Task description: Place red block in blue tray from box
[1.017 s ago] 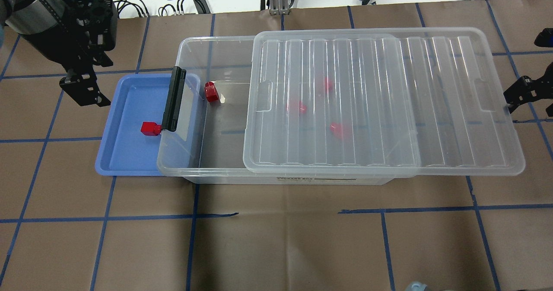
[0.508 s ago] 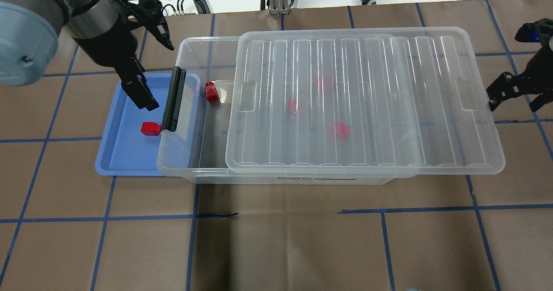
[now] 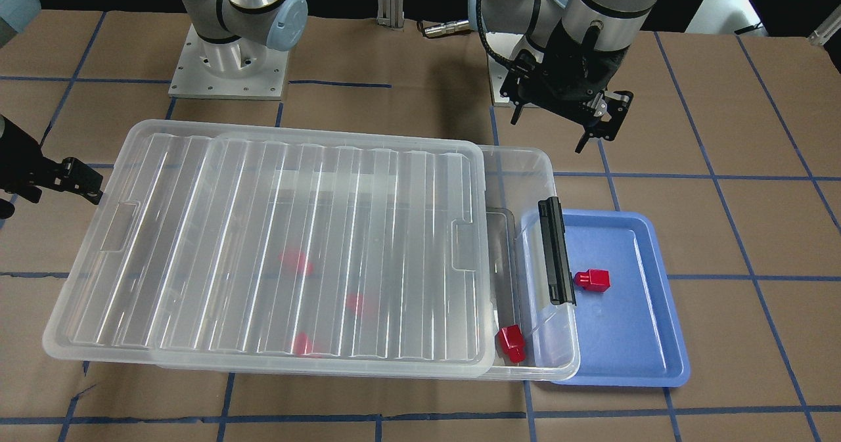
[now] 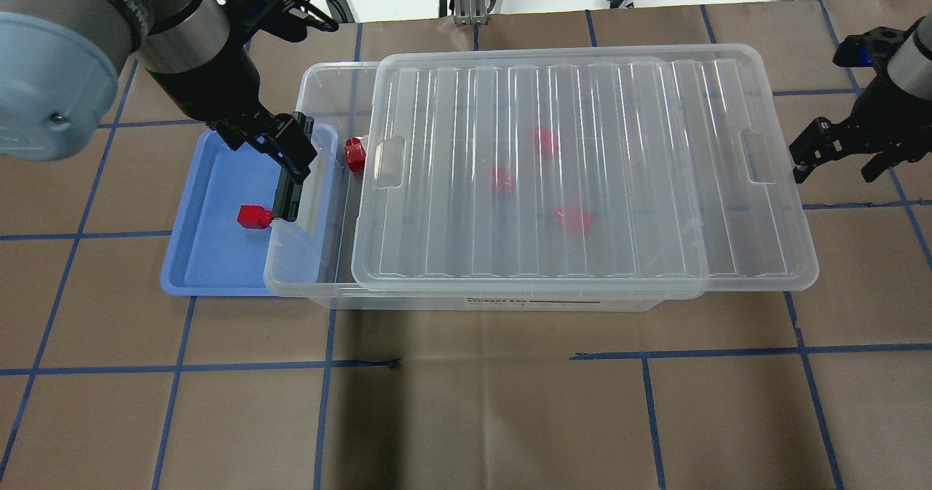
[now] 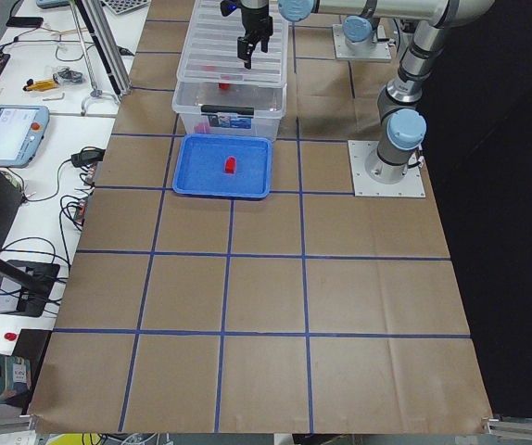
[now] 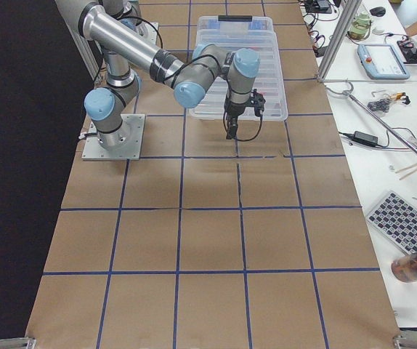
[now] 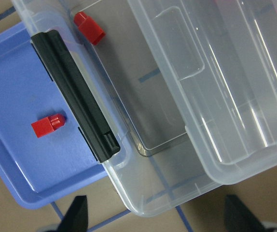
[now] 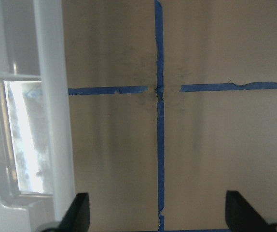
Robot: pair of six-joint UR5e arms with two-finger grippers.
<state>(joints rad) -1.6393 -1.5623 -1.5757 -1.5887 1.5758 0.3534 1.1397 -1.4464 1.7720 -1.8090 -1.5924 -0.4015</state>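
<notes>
A red block lies flat on the floor of the blue tray, left of centre in the overhead view. Its narrow stub points toward the box, and it sits just beside the black latch bar on the box's short end. That end of the box overlaps the tray's right side.

The ribbed lid lies on the box, slid toward the right of the overhead frame. It leaves a strip at the latch end uncovered and juts out past the far end. A second red block lies in the uncovered strip, near the upper wall of the box. Three more red blocks show blurred through the lid near the middle.

The left end effector hangs above the latch end of the box. It is released: its dark fingertips stand far apart at the bottom of the left wrist view, with nothing between them.

The right end effector is also released, its fingers spread and holding nothing. It hangs over the brown worktop just off the lid's right end. The right wrist view shows crossing blue tape lines below it and the lid's edge along the left of the frame.
</notes>
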